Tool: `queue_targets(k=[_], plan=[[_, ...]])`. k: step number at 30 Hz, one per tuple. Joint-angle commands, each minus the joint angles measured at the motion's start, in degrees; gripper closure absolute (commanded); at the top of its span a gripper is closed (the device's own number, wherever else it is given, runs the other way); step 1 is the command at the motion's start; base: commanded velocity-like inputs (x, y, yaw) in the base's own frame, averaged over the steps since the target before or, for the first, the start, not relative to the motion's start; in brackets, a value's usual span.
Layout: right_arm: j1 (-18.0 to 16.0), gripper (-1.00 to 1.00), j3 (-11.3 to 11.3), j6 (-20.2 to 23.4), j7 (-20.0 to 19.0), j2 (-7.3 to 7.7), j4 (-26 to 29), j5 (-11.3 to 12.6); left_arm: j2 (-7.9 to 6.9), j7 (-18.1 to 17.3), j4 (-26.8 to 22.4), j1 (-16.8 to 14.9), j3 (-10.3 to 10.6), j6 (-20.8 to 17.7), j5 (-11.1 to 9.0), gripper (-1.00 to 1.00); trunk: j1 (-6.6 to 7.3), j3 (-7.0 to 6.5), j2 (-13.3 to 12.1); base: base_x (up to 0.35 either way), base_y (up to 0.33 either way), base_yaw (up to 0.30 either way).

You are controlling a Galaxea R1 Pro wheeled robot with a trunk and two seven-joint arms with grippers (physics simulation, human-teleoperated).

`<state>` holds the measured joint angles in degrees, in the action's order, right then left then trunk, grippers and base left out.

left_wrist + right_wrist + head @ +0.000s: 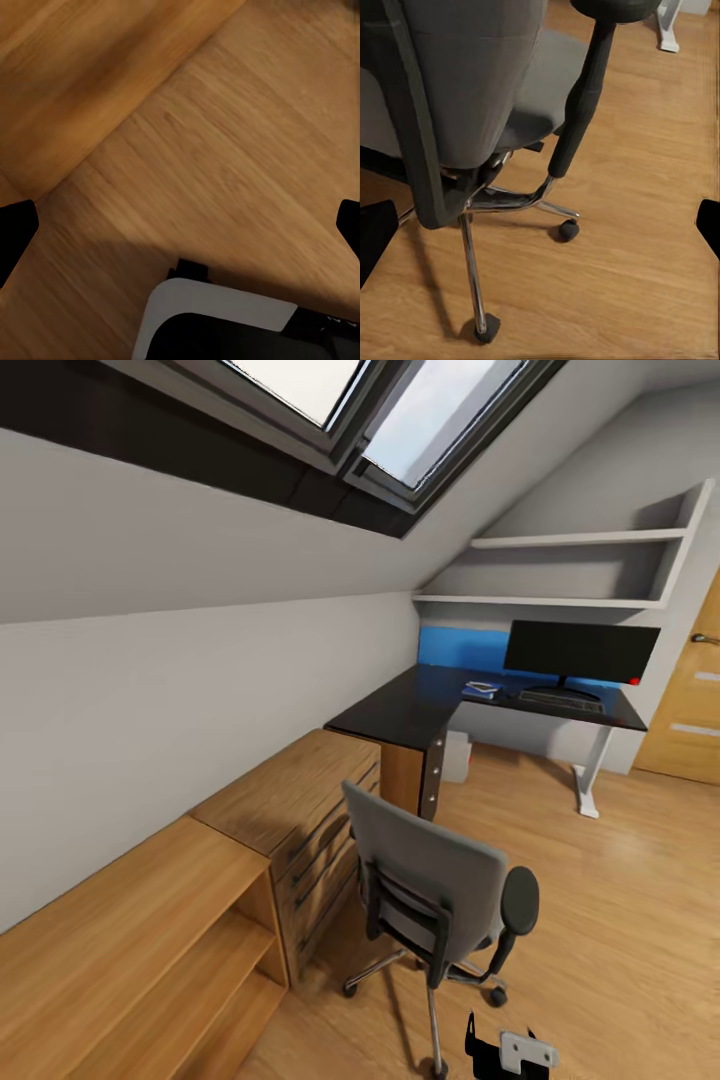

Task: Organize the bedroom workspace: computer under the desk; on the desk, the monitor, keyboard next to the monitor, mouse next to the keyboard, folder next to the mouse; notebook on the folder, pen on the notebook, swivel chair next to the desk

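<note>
A grey swivel chair (435, 885) stands on the wooden floor (620, 880), its back toward the camera, beside a low wooden drawer unit (300, 810) and well apart from the dark tabletop (420, 700) in the far corner. On that tabletop a black monitor (580, 650) stands upright with a keyboard (560, 698) just in front of it and a small blue stack (483, 689) to its left, too small to identify. The left gripper (180, 225) hangs released over bare floor, 2 dark fingertips (15, 225) spread wide at the frame edges. The right gripper (540, 225) is likewise spread apart, facing the chair's backrest, armrest post and chrome castor legs.
</note>
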<state>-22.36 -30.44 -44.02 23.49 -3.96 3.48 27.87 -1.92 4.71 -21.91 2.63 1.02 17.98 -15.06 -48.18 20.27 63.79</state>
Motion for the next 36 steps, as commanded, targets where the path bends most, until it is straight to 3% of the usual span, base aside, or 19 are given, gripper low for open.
queue_targets(k=[1,36], plan=[[-0.1,-1.0,-0.5,-0.1,0.4,-0.03,0.0,0.3,-0.01,0.2,-0.1,0.0,0.1,0.0,-0.1,-1.0,-0.01,0.05,0.0,0.0,0.298,-0.3],[-0.1,-1.0,-0.5,-0.1,0.3,-0.05,0.0,0.2,-0.01,0.2,-0.1,0.0,0.1,0.0,-0.1,-1.0,-0.01,0.05,0.0,0.0,0.119,-0.3]])
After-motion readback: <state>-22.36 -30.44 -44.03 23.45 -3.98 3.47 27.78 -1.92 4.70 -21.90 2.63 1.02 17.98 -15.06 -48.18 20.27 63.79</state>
